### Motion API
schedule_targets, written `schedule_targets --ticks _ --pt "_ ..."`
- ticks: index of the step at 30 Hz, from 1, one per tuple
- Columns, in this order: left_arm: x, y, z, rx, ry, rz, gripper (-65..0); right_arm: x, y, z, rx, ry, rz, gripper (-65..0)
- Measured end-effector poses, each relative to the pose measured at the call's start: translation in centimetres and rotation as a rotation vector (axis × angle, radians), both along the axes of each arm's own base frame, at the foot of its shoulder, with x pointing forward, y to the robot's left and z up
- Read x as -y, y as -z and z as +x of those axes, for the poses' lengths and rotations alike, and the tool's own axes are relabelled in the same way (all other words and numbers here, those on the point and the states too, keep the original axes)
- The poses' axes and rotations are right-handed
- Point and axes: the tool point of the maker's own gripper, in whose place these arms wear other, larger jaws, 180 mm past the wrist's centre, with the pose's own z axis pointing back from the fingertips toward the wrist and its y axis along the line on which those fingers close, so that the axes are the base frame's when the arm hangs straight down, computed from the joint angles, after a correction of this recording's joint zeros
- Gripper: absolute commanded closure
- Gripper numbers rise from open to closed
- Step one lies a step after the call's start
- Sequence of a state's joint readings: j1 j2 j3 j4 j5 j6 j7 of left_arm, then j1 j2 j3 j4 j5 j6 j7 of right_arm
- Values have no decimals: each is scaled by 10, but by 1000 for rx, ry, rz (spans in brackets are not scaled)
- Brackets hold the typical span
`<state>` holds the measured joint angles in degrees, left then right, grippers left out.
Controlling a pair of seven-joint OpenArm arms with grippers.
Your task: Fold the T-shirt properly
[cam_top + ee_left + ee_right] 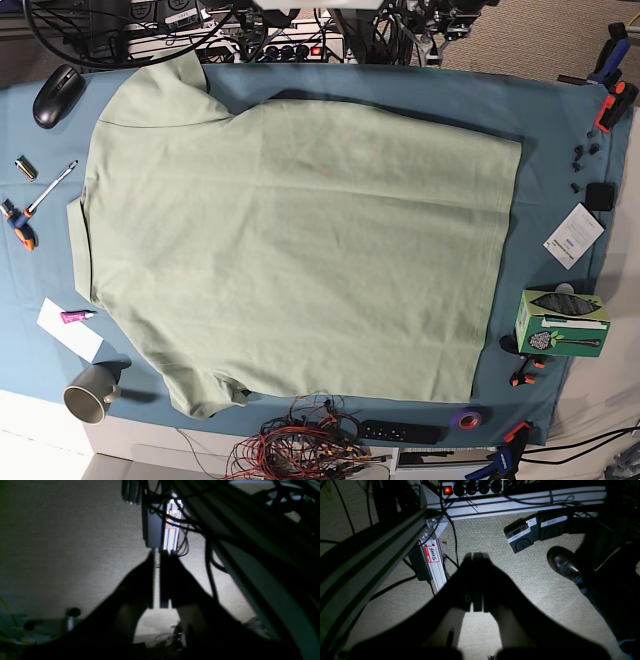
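The T-shirt (290, 250), pale sage green, lies spread flat on the teal table cloth (560, 120) in the base view. Its collar points left and a short sleeve sticks out at the top left and at the bottom left. Parts of both arms show at the top edge of that view. In the left wrist view, my left gripper (156, 553) hangs over carpeted floor, fingers almost together with only a thin slit between them and nothing in it. My right gripper (477, 554) is likewise over the floor, shut and empty. The shirt is out of both wrist views.
Around the shirt lie a mouse (57, 93), pens, a mug (90, 392), a green box (560, 325), a card (573, 235) and tangled wires (300, 445). Below the right gripper are foot pedals (535, 531), a person's shoe (562, 562) and an aluminium frame leg (435, 562).
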<state>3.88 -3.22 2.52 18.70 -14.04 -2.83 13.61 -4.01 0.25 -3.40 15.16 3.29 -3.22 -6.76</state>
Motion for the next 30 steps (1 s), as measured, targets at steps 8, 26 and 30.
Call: schedule_targets --ticks 8,26,30 --pt "-15 -10 -13 -10 -3 -21 -45 18 -9 -12 6 -7 -30 -4" --pt "-1 -99 -46 134 99 -287 -45 88 -79 -79 71 -82 -123 -4" --pt "0 -139 -35 235 180 -297 -45 89 -110 -84 115 -132 -122 -4"
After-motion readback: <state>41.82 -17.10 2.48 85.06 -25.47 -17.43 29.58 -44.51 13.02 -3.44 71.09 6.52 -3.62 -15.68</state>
